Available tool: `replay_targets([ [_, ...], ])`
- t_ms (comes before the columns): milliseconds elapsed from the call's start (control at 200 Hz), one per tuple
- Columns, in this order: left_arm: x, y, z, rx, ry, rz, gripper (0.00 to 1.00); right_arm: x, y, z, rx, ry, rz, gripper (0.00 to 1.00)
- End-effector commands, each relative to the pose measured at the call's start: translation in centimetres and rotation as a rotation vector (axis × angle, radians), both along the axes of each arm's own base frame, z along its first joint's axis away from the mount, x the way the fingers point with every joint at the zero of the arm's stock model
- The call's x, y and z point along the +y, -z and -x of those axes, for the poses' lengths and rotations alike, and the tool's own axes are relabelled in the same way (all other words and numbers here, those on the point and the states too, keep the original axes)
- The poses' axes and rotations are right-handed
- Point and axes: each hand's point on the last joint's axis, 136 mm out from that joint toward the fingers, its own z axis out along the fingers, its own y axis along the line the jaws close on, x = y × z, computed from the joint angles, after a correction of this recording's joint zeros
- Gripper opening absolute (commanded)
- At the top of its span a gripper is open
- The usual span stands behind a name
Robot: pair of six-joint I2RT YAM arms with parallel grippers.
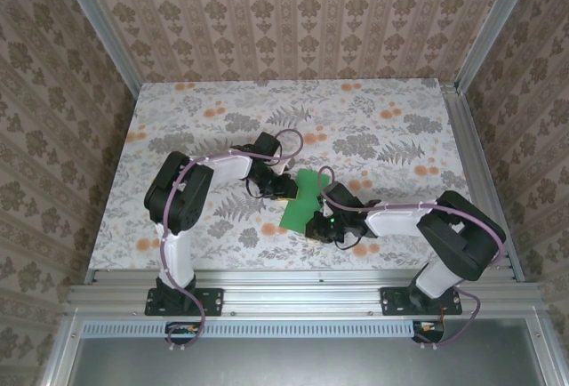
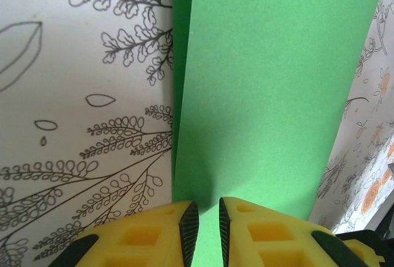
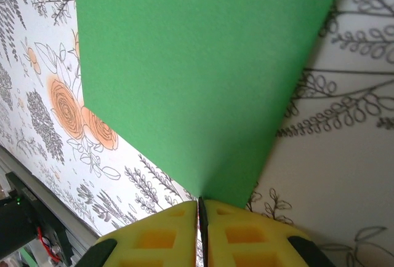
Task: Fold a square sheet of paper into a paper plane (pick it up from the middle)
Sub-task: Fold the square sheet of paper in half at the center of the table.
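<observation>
Plainly, the paper point(image 1: 300, 197) lies between left pincer point(image 2: 204, 210) and right pincer point(image 3: 201, 205).

Square sheet of paper point(image 2: 271, 82) (darker strip along its left edge) runs between narrowly parted left gripper point(image 2: 206, 215) fingers, over the floral tabletop point(image 2: 80, 125).

Top view: lower end of square sheet of paper point(image 1: 302, 197) hidden under right gripper point(image 1: 318, 223), left edge under left gripper point(image 1: 286, 190); creases too small to resolve; left wrist view: sheet cropped at frame top, pad contact indeterminate; right wrist view: sheet cropped at top, corner lost between jaws.
</observation>
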Motion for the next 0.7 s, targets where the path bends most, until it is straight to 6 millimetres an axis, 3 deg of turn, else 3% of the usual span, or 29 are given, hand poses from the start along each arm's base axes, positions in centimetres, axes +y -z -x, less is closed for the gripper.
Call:
replay_targets([
  [0, 5.6, 7.8, 2.9, 0.091, -0.006, -0.296, 0.24, -1.8, 1.2, 2.1, 0.066, -0.015, 0.08, 0.14],
  [145, 5.5, 7.5, 2.9, 0.086, -0.004, -0.292, 0.24, 0.7, -3.1, -1.7, -0.041, 0.029, -0.07, 0.14],
  [295, 5.5, 7.4, 2.9, 0.082, -0.007, -0.286, 0.24, 0.7, -5.7, -6.1, -0.13, 0.128, -0.152, 0.14],
  [460, 5.4, 7.2, 2.8, 0.079, -0.006, -0.281, 0.24, 0.0, -5.0, -9.0, -0.155, 0.185, -0.139, 0.14],
  [695, 5.4, 7.2, 2.8, 0.078, -0.002, -0.281, 0.24, -0.8, -2.1, -10.0, -0.128, 0.19, -0.076, 0.14],
])
